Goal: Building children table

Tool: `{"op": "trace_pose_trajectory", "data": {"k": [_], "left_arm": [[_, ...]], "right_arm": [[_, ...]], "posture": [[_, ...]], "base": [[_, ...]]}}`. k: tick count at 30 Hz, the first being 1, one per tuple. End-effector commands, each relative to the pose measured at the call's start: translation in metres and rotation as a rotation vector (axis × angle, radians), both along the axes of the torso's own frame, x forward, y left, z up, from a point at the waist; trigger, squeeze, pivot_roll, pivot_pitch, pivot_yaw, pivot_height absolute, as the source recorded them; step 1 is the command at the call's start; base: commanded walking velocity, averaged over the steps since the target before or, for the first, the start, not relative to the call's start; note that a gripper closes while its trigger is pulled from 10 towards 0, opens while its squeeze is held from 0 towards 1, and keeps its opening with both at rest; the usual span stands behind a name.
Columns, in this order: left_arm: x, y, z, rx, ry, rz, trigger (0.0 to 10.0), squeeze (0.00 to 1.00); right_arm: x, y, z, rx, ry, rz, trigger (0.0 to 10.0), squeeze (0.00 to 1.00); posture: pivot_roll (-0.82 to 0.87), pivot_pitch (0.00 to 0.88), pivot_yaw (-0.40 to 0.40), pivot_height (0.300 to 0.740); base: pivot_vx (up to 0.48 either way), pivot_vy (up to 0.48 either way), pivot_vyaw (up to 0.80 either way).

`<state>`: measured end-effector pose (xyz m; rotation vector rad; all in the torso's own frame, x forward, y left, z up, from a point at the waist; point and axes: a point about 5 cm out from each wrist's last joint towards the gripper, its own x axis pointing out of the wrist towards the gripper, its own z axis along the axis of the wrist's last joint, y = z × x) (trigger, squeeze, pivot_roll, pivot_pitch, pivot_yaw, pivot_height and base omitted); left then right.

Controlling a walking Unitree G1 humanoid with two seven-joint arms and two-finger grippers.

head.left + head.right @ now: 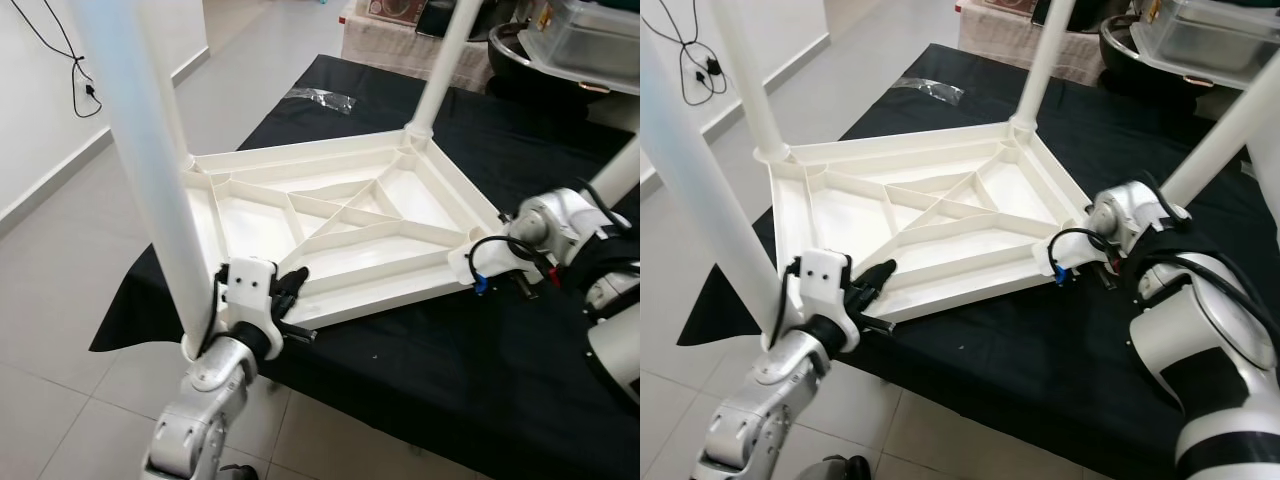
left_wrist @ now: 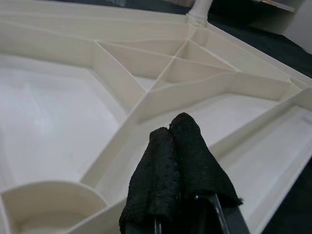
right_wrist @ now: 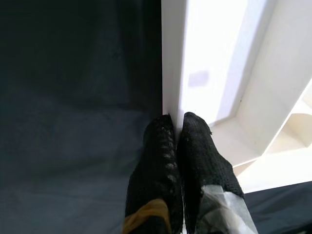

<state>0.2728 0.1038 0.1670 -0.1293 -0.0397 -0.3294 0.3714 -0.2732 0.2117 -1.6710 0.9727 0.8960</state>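
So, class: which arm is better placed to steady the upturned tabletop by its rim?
Right. The right gripper pinches the tabletop rim between its fingers; the left gripper is shut above the tabletop, holding nothing.

A black cloth [image 1: 420, 370] lies under both claws; a clear plastic bag [image 1: 322, 97] sits far beyond the left claw, a black cable [image 1: 62, 55] hangs further left

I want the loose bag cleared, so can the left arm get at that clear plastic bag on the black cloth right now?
Probably not: the plastic bag lies beyond the upturned tabletop, while the left end effector sits at its near edge.
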Motion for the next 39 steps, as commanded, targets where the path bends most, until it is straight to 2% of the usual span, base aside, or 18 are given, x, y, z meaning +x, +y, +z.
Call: {"op": "trace_pose_trajectory", "data": {"k": [1,2,10,13,15,17,21,26,29,35,39], "left_arm": [[0.003,0.019,0.006,0.001,-0.024,0.056,10.0,0.00],[0.007,0.028,0.015,0.023,-0.059,0.051,10.0,0.00],[0.015,0.039,0.028,0.063,-0.108,0.016,10.0,0.00],[0.025,0.045,0.043,0.114,-0.156,-0.035,10.0,0.00],[0.025,0.045,0.043,0.114,-0.156,-0.035,10.0,0.00],[0.029,0.049,0.050,0.126,-0.176,-0.053,10.0,0.00],[0.029,0.051,0.052,0.126,-0.182,-0.063,10.0,0.00],[0.028,0.054,0.051,0.121,-0.182,-0.070,10.0,0.00],[0.029,0.058,0.056,0.118,-0.197,-0.079,10.0,0.00],[0.029,0.057,0.058,0.120,-0.205,-0.105,10.0,0.00],[0.028,0.054,0.058,0.112,-0.209,-0.124,10.0,0.00]], "right_arm": [[-0.017,-0.028,-0.018,-0.029,0.087,-0.117,0.0,0.00],[-0.019,-0.033,-0.020,-0.008,0.083,-0.148,0.0,0.00],[-0.026,-0.039,-0.027,0.038,0.098,-0.199,0.0,0.00],[-0.035,-0.043,-0.039,0.111,0.143,-0.245,0.0,0.00],[-0.035,-0.043,-0.039,0.111,0.143,-0.245,0.0,0.00],[-0.044,-0.042,-0.052,0.165,0.196,-0.260,0.0,0.00],[-0.050,-0.040,-0.058,0.194,0.228,-0.264,0.0,0.00],[-0.064,-0.030,-0.071,0.269,0.290,-0.259,0.0,0.00],[-0.085,-0.017,-0.075,0.356,0.354,-0.249,0.0,0.00],[-0.105,-0.017,-0.069,0.373,0.391,-0.238,0.0,0.00],[-0.121,-0.004,-0.066,0.408,0.415,-0.225,0.0,0.00]], "posture": [[0.01,0.168,-0.112,0.740],[0.01,0.170,-0.116,0.740],[0.00,0.172,-0.118,0.740],[-0.01,0.171,-0.110,0.740],[-0.01,0.171,-0.110,0.740],[-0.02,0.169,-0.108,0.740],[-0.02,0.168,-0.107,0.740],[-0.02,0.166,-0.109,0.740],[-0.02,0.165,-0.106,0.740],[-0.04,0.162,-0.106,0.740],[-0.04,0.162,-0.107,0.740]], "base": [[0.000,0.000,0.00],[0.000,0.000,0.00],[0.000,0.000,0.00],[0.000,0.000,0.00],[0.000,0.000,0.00],[0.000,0.000,0.00],[0.000,0.000,0.00],[0.000,0.000,0.00],[0.000,0.000,0.00],[0.000,0.000,0.00],[0.000,0.000,0.00]]}}
